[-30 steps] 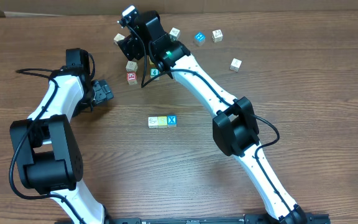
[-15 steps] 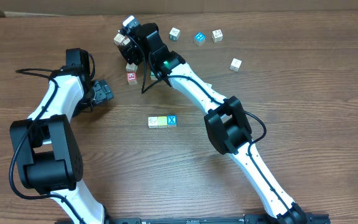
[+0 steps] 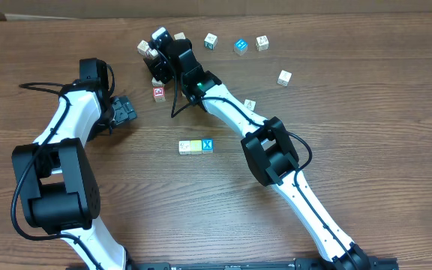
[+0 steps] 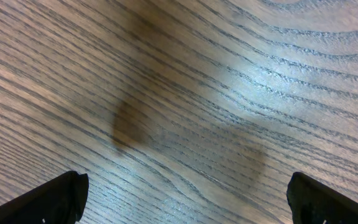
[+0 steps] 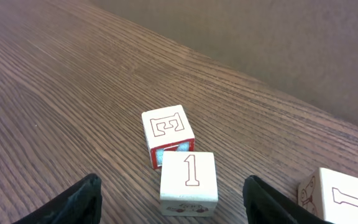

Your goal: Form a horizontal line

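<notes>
The line stands as three touching cubes at the table's middle: whitish (image 3: 184, 147), pale yellow (image 3: 196, 146) and blue with a white X (image 3: 207, 145). The red-faced cube (image 3: 159, 94) lies apart, up and to the left. My right gripper (image 3: 154, 61) is open at the back left, just beyond the red-faced cube. In the right wrist view it (image 5: 179, 208) is open around a white cube marked 1 (image 5: 188, 180), not touching it. A cube marked E with a red side (image 5: 168, 134) touches it behind. My left gripper (image 3: 126, 112) is open over bare wood (image 4: 188, 205).
Loose cubes lie along the back: whitish ones (image 3: 211, 39) (image 3: 262, 43) (image 3: 284, 77), a bright blue one (image 3: 240, 46), and a small one beside the right arm (image 3: 250, 105). Another white cube (image 5: 340, 196) sits right of the right gripper. A cardboard wall stands behind the table's back edge.
My right gripper has moved a little lower toward the cubes at the back left. The arm's shift uncovered a small cube beside it. The left arm has not moved.
</notes>
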